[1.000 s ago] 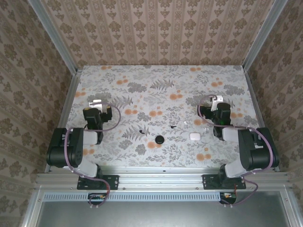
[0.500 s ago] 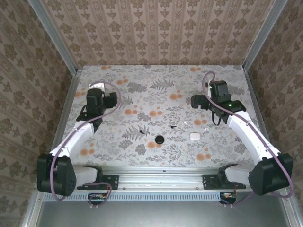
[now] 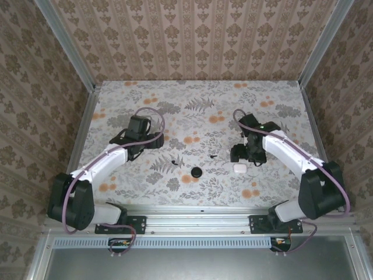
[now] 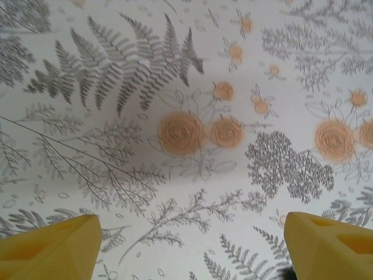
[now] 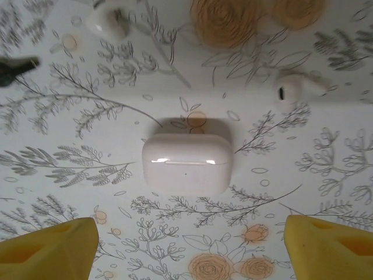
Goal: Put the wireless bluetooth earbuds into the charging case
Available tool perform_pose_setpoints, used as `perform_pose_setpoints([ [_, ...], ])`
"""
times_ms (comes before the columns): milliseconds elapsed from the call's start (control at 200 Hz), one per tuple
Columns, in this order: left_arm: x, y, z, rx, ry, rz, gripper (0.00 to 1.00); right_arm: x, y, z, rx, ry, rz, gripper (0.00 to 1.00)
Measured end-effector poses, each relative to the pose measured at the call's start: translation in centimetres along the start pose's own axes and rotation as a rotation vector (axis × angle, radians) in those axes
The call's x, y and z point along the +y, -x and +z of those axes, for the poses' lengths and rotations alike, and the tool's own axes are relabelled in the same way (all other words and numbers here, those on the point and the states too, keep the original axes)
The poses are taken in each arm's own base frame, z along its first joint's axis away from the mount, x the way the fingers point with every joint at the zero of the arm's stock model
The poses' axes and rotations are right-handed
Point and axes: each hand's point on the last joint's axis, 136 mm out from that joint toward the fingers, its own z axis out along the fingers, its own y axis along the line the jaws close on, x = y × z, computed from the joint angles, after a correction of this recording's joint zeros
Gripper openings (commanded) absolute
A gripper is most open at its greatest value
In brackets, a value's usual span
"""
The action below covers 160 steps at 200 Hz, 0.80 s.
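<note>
The right end effector, spread and empty, is now brought just above the charging case, whose grasp is judged imminent.

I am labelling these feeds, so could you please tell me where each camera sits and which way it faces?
Top external: above and behind the robot, looking down on the floral table; both arms and bases show.
Left wrist: on the left arm, facing down at the patterned table; the left gripper's yellow fingertips show.
Right wrist: on the right arm, facing down at the charging case and two earbuds; the right gripper's fingertips show.
Shared: the case shows in top and right wrist views.
</note>
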Motion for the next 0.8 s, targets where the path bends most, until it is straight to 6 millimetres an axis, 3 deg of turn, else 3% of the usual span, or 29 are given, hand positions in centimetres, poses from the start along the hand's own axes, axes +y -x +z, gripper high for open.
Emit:
perform_pose_setpoints([
  [275,-2.1,-0.6,0.0,0.045,-0.040,0.042,0.83,0.2,-0.5,3.1,0.113,-0.053,-0.062,0.85],
  [700,-2.1,-1.3,0.3,0.077,-0.040,0.043,0.83,0.3,-0.5,5.9,0.203,-0.121,-0.142,0.86],
  [800,-2.0,-1.4,0.3,0.080,-0.038,0.044,0.83,0.3,-0.4,6.4,0.213,-0.127,-0.153,0.79],
])
